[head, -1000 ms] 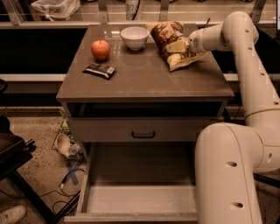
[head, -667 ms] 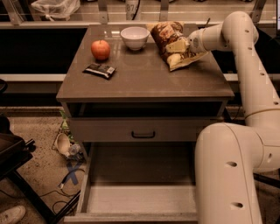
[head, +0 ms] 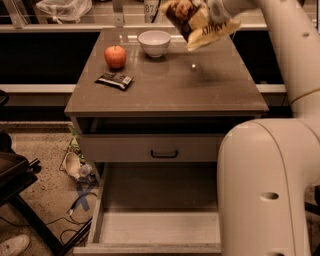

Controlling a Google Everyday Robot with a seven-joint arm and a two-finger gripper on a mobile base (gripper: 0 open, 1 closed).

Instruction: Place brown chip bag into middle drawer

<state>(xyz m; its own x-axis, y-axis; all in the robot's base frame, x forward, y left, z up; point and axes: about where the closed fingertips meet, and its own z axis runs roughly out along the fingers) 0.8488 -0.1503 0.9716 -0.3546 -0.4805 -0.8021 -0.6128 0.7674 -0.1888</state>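
Observation:
The brown chip bag [head: 192,22] hangs in the air above the back right of the cabinet top, clear of the surface, dark brown in the middle with tan ends. My gripper [head: 214,11] is at the top edge of the view, shut on the bag's right side. The middle drawer [head: 98,210] is pulled out low at the front, with low side walls and a pale floor. My own arm hides its right part.
On the cabinet top [head: 200,85] are a red apple [head: 115,56], a white bowl [head: 154,42] and a small black wrapper [head: 114,80]. A closed drawer front with a black handle [head: 164,154] sits above the open drawer. My arm's body [head: 270,190] fills the right. Cables and clutter [head: 75,167] lie on the floor at left.
The gripper has lifted the brown chip bag off the cabinet top; it now hangs above the surface. The view of the cabinet is unchanged.

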